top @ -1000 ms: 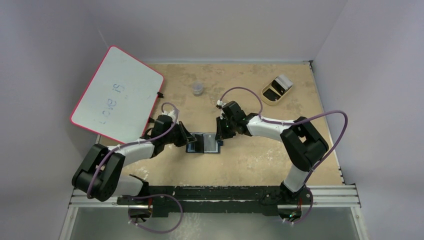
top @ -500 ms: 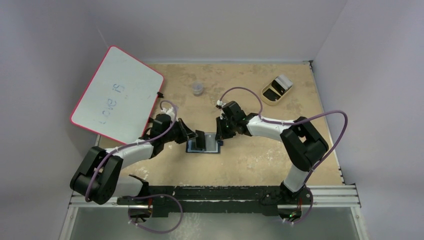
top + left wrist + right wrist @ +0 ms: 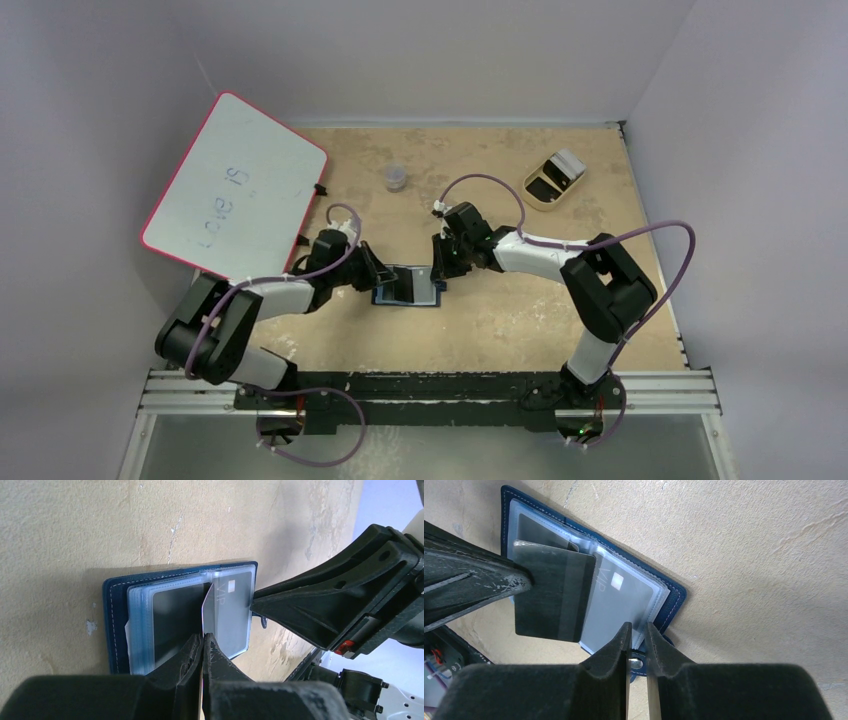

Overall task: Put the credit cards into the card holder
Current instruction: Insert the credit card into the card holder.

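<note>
The navy card holder [image 3: 425,296] lies open on the table, its clear sleeves facing up. It also shows in the left wrist view [image 3: 116,610] and the right wrist view [image 3: 674,597]. A pale card marked VIP [image 3: 616,600] sits in its right sleeve and a dark card [image 3: 172,620] in its left sleeve. My left gripper [image 3: 203,636] is shut on a credit card [image 3: 551,595], dark on one face, held on edge over the holder's middle [image 3: 400,283]. My right gripper [image 3: 637,626] is nearly shut, its tips pinching the holder's right edge by the snap tab.
A pink-edged whiteboard [image 3: 235,190] leans at the back left. A small clear cup [image 3: 396,178] stands behind the holder. A tan oval tray [image 3: 553,180] with small items sits at the back right.
My left gripper has barely moved and still holds the card over the sleeves. The right arm has not moved.
</note>
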`<act>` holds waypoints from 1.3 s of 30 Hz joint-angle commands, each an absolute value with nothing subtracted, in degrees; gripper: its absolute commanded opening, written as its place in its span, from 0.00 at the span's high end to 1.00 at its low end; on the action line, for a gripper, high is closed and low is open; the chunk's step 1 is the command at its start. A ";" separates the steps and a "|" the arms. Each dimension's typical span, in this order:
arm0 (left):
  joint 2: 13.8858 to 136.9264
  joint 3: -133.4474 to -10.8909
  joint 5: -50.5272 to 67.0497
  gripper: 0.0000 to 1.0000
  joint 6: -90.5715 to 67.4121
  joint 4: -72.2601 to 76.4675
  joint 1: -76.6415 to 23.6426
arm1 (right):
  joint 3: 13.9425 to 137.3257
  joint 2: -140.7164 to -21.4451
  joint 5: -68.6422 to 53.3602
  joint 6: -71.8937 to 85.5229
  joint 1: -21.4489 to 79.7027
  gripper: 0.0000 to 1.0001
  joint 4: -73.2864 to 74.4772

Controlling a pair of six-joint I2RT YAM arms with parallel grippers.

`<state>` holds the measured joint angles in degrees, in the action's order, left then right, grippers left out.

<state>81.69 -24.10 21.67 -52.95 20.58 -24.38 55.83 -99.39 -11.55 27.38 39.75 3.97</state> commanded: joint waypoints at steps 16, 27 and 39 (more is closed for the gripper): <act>89.74 -24.60 22.18 1.00 -49.87 25.46 -24.72 | 56.00 -100.37 -12.31 27.71 39.90 0.80 3.01; 91.50 -28.09 19.47 1.00 -49.95 24.13 -27.23 | 56.07 -100.33 -12.04 28.55 39.92 0.79 1.89; 88.15 -29.73 13.38 1.00 -47.17 17.34 -28.13 | 53.64 -95.55 -8.51 30.26 38.88 0.71 4.94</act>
